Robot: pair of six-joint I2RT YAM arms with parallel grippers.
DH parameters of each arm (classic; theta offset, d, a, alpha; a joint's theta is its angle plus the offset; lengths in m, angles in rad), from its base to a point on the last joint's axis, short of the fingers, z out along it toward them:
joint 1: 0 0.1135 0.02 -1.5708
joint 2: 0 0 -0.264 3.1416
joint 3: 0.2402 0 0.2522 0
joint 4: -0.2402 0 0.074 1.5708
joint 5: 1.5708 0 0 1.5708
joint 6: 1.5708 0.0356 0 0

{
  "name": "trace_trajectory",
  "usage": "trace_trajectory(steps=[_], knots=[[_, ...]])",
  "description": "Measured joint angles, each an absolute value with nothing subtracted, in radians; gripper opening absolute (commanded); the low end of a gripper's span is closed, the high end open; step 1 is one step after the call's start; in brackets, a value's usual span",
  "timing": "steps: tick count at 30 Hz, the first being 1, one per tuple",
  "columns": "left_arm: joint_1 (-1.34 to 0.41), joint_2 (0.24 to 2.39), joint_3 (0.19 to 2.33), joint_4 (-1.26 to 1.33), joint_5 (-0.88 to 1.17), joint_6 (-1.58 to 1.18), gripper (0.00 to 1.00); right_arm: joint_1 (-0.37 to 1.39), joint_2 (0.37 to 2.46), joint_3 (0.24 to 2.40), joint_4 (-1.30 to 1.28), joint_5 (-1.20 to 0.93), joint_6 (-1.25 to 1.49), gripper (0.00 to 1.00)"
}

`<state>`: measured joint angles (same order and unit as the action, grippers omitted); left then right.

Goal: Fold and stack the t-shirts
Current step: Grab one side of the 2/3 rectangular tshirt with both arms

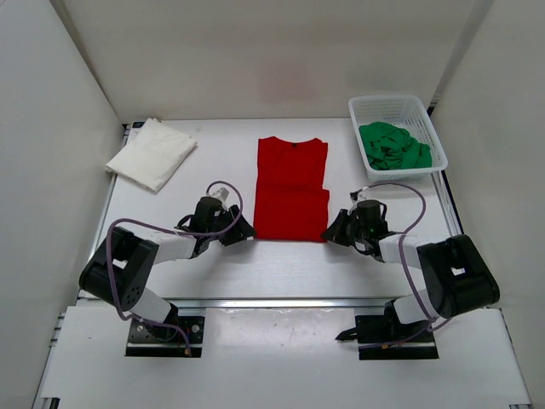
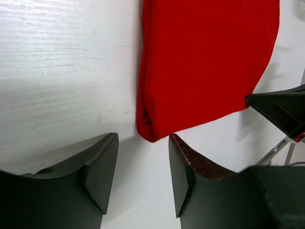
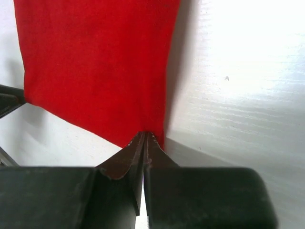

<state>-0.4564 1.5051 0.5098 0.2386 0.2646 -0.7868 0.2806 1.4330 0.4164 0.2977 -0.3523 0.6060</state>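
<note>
The red t-shirt [image 1: 291,183] lies flat mid-table with its sleeves folded in. My left gripper [image 1: 247,232] sits at the shirt's near left corner; in the left wrist view the left gripper [image 2: 143,143] is open, with the red t-shirt [image 2: 205,62] corner just beyond the fingertips and only bare table between them. My right gripper [image 1: 330,232] is at the near right corner; the right wrist view has the right gripper [image 3: 147,134] shut, pinching the hem of the red t-shirt [image 3: 95,62]. A folded white t-shirt [image 1: 152,153] lies at the far left. A crumpled green t-shirt [image 1: 392,146] fills the basket.
The white lattice basket [image 1: 387,100] stands at the far right corner. White walls close in the table on three sides. Both arms' cables loop above the table near the red shirt's near corners.
</note>
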Motion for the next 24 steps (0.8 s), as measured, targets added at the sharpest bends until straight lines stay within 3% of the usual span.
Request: trace_trajectory(steps=[2, 4, 6, 8, 18, 24], knots=[[-0.460, 1.516, 0.517, 0.244, 0.264, -0.786, 0.55, 0.276, 1.423, 0.401, 0.307, -0.356, 0.606, 0.09], [-0.463, 1.524, 0.522, 0.245, 0.263, -0.786, 0.53, 0.273, 1.390, 0.385, 0.300, -0.355, 0.603, 0.29], [-0.468, 1.528, 0.525, 0.243, 0.257, -0.784, 0.50, 0.274, 1.335, 0.363, 0.294, -0.342, 0.599, 0.41], [-0.477, 1.535, 0.532, 0.240, 0.251, -0.781, 0.50, 0.273, 1.274, 0.332, 0.284, -0.327, 0.596, 0.47], [-0.514, 1.556, 0.537, 0.290, 0.249, -0.796, 0.57, 0.254, 1.241, 0.308, 0.283, -0.333, 0.588, 0.43], [-0.548, 1.512, 0.502, 0.279, 0.243, -0.818, 0.57, 0.218, 1.082, 0.256, 0.246, -0.347, 0.598, 0.42]])
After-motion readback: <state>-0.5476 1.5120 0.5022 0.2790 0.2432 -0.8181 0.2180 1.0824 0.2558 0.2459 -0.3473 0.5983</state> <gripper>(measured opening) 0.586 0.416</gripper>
